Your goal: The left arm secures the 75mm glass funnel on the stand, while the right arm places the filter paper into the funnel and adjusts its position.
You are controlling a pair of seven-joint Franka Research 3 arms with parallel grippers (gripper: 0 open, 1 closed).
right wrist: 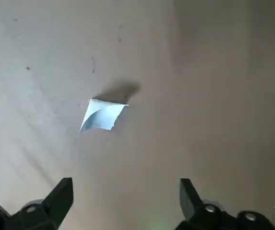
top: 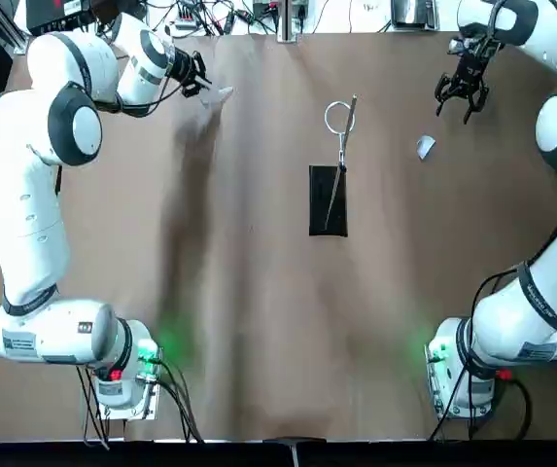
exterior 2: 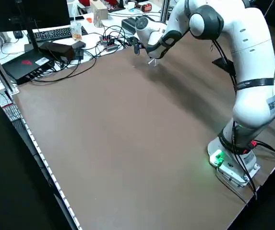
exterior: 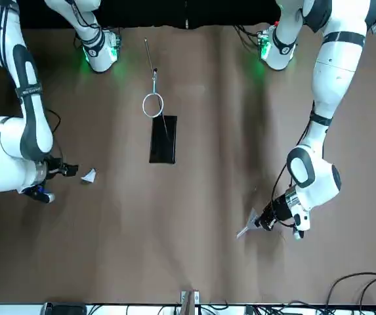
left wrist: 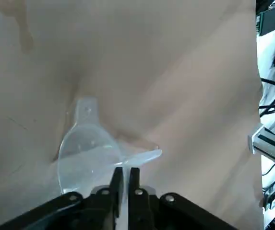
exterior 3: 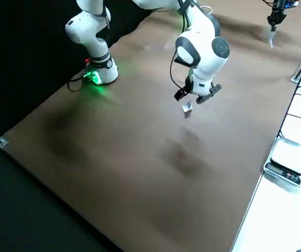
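Observation:
The clear glass funnel (left wrist: 87,155) is at the far left of the table, and my left gripper (left wrist: 123,176) is closing on its stem. The top view shows that gripper (top: 196,78) beside the funnel (top: 219,95), far from the stand. The stand's black base (top: 328,199) sits mid-table, its rod leaning to the wire ring (top: 338,117), which holds nothing. The white folded filter paper (right wrist: 102,115) lies on the table at the far right. My right gripper (right wrist: 126,203) hovers open just beyond it, seen from above as (top: 462,94) with the paper (top: 426,147) nearer the stand.
Cables, a keyboard and other desk gear (exterior 2: 55,43) crowd the surface beyond the table's far edge. Both arm bases, with green lights (top: 147,352), stand at the near corners. The brown tabletop (top: 259,321) stretches between them.

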